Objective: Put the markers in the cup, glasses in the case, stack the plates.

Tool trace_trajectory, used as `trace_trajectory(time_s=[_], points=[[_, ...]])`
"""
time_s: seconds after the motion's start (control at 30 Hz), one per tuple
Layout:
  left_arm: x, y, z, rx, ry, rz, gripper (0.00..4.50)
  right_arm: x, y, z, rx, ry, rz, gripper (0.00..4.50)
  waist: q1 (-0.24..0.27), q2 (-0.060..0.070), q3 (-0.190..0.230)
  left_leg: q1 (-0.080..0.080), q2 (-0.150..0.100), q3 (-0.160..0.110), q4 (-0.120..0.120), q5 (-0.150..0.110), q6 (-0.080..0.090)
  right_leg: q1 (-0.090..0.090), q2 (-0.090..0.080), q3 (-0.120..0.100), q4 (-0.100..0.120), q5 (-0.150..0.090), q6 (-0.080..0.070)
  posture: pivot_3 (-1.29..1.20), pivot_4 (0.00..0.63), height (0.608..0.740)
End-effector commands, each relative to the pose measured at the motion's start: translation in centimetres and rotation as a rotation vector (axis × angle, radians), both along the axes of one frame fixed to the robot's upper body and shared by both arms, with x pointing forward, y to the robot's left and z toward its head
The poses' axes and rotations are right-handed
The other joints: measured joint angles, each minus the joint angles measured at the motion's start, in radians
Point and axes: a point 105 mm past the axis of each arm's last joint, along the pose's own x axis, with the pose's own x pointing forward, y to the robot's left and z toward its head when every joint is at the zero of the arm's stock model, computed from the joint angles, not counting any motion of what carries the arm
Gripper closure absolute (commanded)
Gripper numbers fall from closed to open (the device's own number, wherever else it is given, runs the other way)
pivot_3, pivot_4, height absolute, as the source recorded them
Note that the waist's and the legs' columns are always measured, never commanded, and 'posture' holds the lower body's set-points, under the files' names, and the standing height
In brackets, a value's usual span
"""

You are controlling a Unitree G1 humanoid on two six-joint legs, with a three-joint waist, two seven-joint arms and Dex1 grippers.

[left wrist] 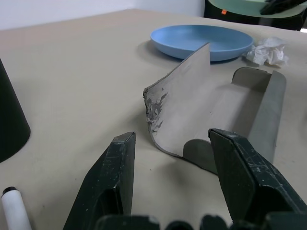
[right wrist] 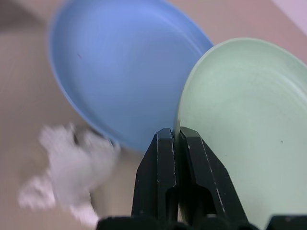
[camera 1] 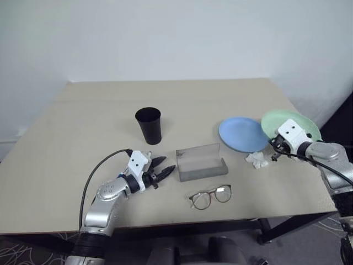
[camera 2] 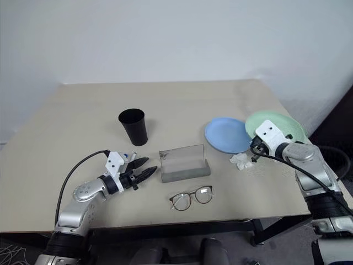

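2 plates (camera 1: pixel 241 134) (1 blue), 1 cup (camera 1: pixel 149 125)

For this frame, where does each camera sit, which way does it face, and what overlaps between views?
Head stereo pair: looks forward and down over the table at the cup, case, glasses; both arms show.
Left wrist: looks along the open left hand at the case and blue plate; a marker lies beside it.
Right wrist: looks along the right hand, shut on the green plate's rim.
Shared by both wrist views: blue plate, crumpled tissue.
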Motion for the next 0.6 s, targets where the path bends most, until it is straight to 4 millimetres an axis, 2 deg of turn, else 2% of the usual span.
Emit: trace_trajectory(time_s=[0.03, 0.17, 0.3, 0.47, 0.6], points=[[0.6, -0.5, 1.4, -0.005, -0.062, -0.016, 1.98, 1.5, 1.6, 1.3, -0.002, -0.049, 0.108, 4.49, 0.001, 0.000, 0.000, 0.000, 0.000, 0.000, 0.000, 0.000, 0.000, 0.000, 0.000, 0.000, 0.000, 0.000, 0.000, 0.00, 0.000, 0.740], [0.8, -0.6, 1.5, -0.007, -0.069, -0.015, 1.98, 3.2, 3.4, 1.4, 0.058, -0.035, 0.170, 4.49, 0.001, 0.002, 0.000, -0.001, -0.001, -0.001, 0.000, 0.000, 0.000, 0.001, 0.000, -0.001, 0.000, 0.000, -0.001, 0.00, 0.000, 0.740], [0.8, -0.6, 1.6, -0.010, -0.075, -0.006, 1.98, 4.1, 4.5, 0.9, 0.059, -0.014, 0.215, 4.49, 0.002, 0.003, -0.001, -0.001, -0.002, -0.002, 0.000, 0.000, 0.000, 0.001, 0.000, -0.001, 0.000, 0.000, 0.000, 0.00, 0.000, 0.740], [0.5, -0.4, 1.5, -0.012, -0.079, 0.012, 1.98, 4.5, 5.4, -0.2, 0.045, 0.029, 0.255, 4.49, 0.001, 0.004, -0.001, -0.001, -0.003, -0.003, 0.000, 0.000, 0.000, 0.002, -0.001, -0.002, 0.001, 0.000, 0.000, 0.00, 0.000, 0.740], [0.4, -0.3, 1.6, -0.013, -0.081, 0.021, 1.98, 4.0, 5.8, -1.1, 0.028, 0.065, 0.298, 4.49, 0.001, 0.006, -0.001, -0.001, -0.004, -0.003, 0.000, 0.000, 0.000, 0.002, -0.001, -0.002, 0.001, 0.000, 0.000, 0.00, 0.000, 0.740]])
